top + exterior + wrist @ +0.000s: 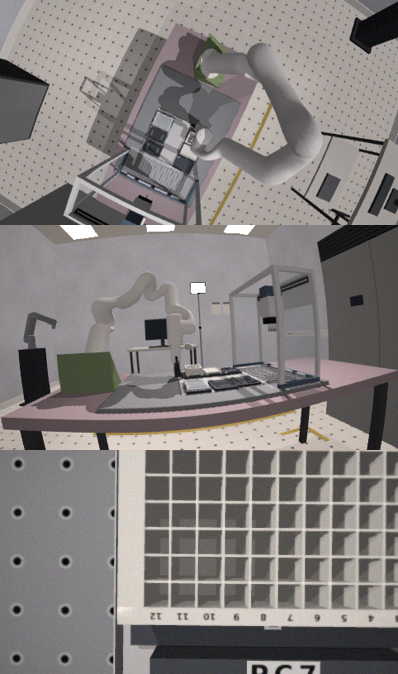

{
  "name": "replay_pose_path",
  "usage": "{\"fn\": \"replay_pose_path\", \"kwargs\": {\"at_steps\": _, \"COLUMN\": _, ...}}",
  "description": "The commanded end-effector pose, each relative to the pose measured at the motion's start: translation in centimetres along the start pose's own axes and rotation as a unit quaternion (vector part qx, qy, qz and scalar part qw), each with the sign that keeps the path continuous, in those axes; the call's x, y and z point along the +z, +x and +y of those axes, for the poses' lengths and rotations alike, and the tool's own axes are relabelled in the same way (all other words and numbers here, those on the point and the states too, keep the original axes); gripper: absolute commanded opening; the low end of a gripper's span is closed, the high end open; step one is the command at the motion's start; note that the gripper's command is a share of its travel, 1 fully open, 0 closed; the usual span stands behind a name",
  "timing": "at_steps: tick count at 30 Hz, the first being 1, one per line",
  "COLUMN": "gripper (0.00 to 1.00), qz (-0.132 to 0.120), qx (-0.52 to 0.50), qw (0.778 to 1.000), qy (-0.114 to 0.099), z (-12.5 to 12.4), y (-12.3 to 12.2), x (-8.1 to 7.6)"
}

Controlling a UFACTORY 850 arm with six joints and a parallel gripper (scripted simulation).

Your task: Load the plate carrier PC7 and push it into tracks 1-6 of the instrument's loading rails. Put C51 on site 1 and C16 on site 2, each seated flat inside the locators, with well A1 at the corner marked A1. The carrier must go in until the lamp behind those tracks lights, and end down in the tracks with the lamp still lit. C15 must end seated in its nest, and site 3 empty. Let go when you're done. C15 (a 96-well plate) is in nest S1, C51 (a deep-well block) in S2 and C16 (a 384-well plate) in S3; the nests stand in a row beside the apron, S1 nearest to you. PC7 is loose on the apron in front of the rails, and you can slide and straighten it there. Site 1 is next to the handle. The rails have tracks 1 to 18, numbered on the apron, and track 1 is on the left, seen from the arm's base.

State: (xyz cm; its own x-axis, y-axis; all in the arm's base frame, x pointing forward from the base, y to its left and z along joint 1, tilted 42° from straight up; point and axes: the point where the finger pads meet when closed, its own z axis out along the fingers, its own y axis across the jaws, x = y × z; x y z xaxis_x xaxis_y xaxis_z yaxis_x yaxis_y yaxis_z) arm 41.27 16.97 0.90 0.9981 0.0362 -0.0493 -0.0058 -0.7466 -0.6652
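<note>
Fingers of the gripper (pixel 177 367) stand spread and hold nothing, low at the end of PC7, beside the deep-well block (pixel 260 535) on it; I would push the carrier's end towards the instrument's rails.

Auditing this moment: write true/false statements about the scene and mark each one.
1. The tool is open and holds nothing. True.
2. The block in the wrist view has round wells. False: they are square.
3. A PC7 label shows beside the block. True.
4. The tool is inside the instrument frame. False: it hangs outside it, on the side towards the arm's base.
</note>
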Motion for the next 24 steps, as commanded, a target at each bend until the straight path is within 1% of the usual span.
{"fn": "replay_pose_path", "kwargs": {"at_steps": 1, "gripper": 0.82, "qz": 0.001, "qx": 0.0, "qw": 1.0, "qy": 0.0, "z": 0.0, "y": 0.6, "x": -0.1}}
{"fn": "replay_pose_path", "kwargs": {"at_steps": 24, "gripper": 0.82, "qz": 0.001, "qx": 0.0, "qw": 1.0, "qy": 0.0, "z": 0.0, "y": 2.7, "x": -0.1}}
